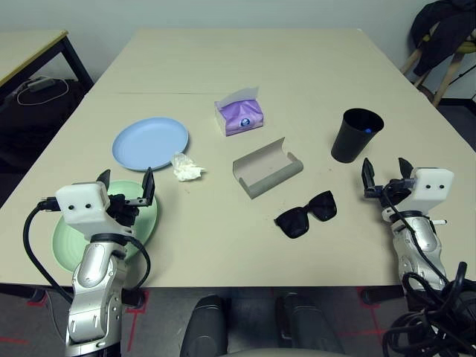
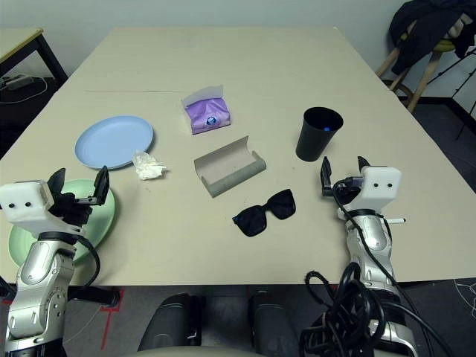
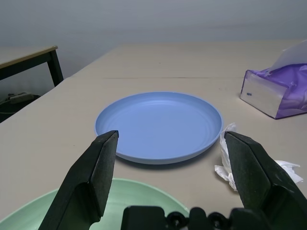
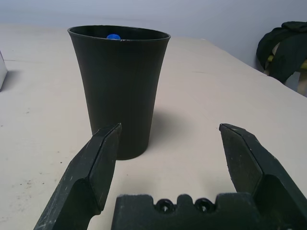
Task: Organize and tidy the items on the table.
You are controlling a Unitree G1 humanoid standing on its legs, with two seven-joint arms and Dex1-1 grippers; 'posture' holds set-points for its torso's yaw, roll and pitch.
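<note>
My left gripper (image 1: 126, 182) hovers open over the pale green plate (image 1: 146, 222) at the table's (image 1: 245, 67) near left; nothing is between its fingers. Just beyond lie the light blue plate (image 3: 158, 122) and a crumpled white tissue (image 1: 186, 167). The grey glasses case (image 1: 266, 167) lies open in the middle, with black sunglasses (image 1: 306, 214) nearer to me. At the near right my right gripper (image 1: 385, 169) stands open and empty, a short way before the upright black cup (image 4: 120, 86), which holds something blue. A thin white marker pen (image 2: 398, 220) pokes out from under that wrist.
A purple tissue pack (image 1: 239, 114) sits behind the case. A dark-legged side table (image 1: 30, 44) with cables stands at far left. A chair draped in dark clothing (image 1: 446, 37) is at far right. A thin seam crosses the far half of the tabletop.
</note>
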